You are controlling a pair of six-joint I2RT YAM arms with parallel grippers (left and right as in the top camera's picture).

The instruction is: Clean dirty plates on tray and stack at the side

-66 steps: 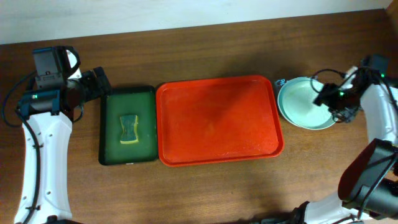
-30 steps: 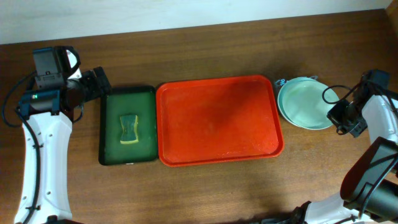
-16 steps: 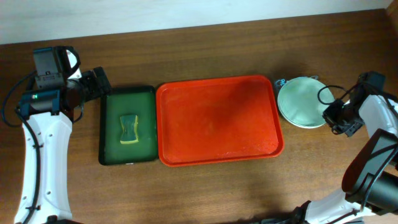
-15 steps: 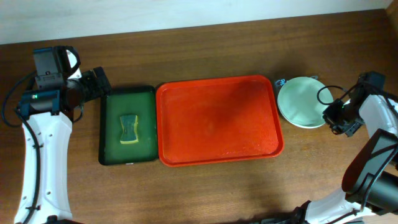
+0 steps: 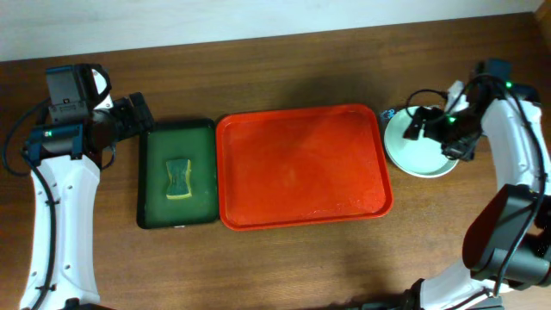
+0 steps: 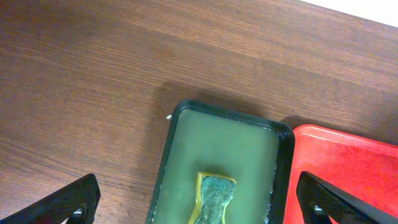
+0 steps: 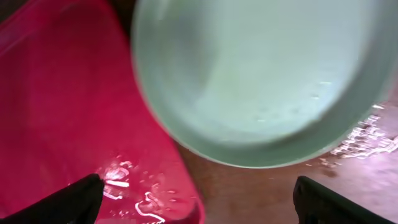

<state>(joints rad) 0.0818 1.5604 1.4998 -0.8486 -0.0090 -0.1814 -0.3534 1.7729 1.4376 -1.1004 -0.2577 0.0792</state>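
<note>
The plates point(image 5: 419, 151) sit stacked on the wooden table just right of the red tray point(image 5: 301, 168), which holds nothing. The top plate is pale mint with no smear showing; the ones under it are mostly hidden. My right gripper point(image 5: 424, 127) hovers over the stack, open and empty. In the right wrist view point(image 7: 205, 208) the mint plate point(image 7: 261, 74) fills the upper frame, with the tray's corner point(image 7: 62, 106) at left. My left gripper point(image 5: 135, 116) is open and empty at the far left corner of the dark green tray. It also shows in the left wrist view point(image 6: 199, 211).
A dark green tray point(image 5: 155, 211) left of the red tray holds a yellow-green sponge point(image 5: 177, 177), also seen in the left wrist view point(image 6: 213, 198). A small blue object point(image 5: 389, 113) lies by the plates' left rim. Water drops point(image 7: 367, 134) wet the table beside the plate.
My right gripper has let go of the top plate, pulled out to the right, then swung up and left over the stack. The plates now sit aligned. The left arm has not moved.
</note>
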